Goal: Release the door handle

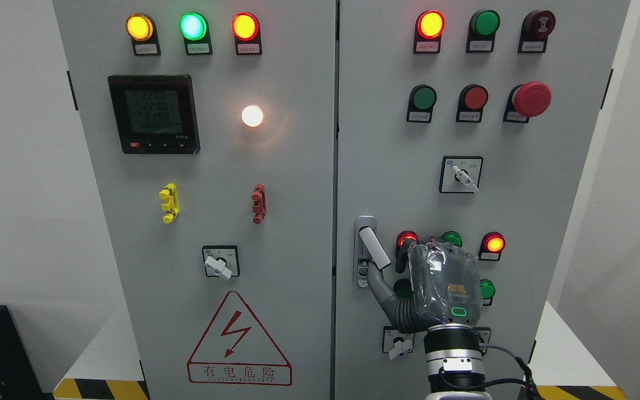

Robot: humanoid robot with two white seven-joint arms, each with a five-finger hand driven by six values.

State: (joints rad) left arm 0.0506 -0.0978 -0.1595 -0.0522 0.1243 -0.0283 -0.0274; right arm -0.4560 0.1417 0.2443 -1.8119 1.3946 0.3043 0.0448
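White walls stand behind a grey two-door electrical cabinet (pixel 309 222) that fills the head view; yellow-and-black hazard tape (pixel 100 389) runs along the floor at its base.

On the left door a digital meter (pixel 153 114) shows lit figures; above it sit three lit lamps, amber, green and red; a white lamp (pixel 252 115) glows to the meter's right; lower down a yellow clip (pixel 169 203) and a red clip (pixel 259 204) are fixed side by side but well apart; a triangular warning sign (pixel 239 339) with a lightning bolt sits at the bottom.

On the right door a red mushroom button (pixel 531 99) stands at the upper right; a rotary switch (pixel 461 174) is below it.

The door handle (pixel 373 249) is at the right door's left edge, its white lever tilted out from its silver plate; the right hand (pixel 436 286), rising from the bottom edge, is just beside it; the thumb (pixel 378 283) reaches up to the lever's lower end, and whether it touches I cannot tell; one other finger shows, bent, and the rest are hidden behind the back of the hand, so its grip cannot be told.
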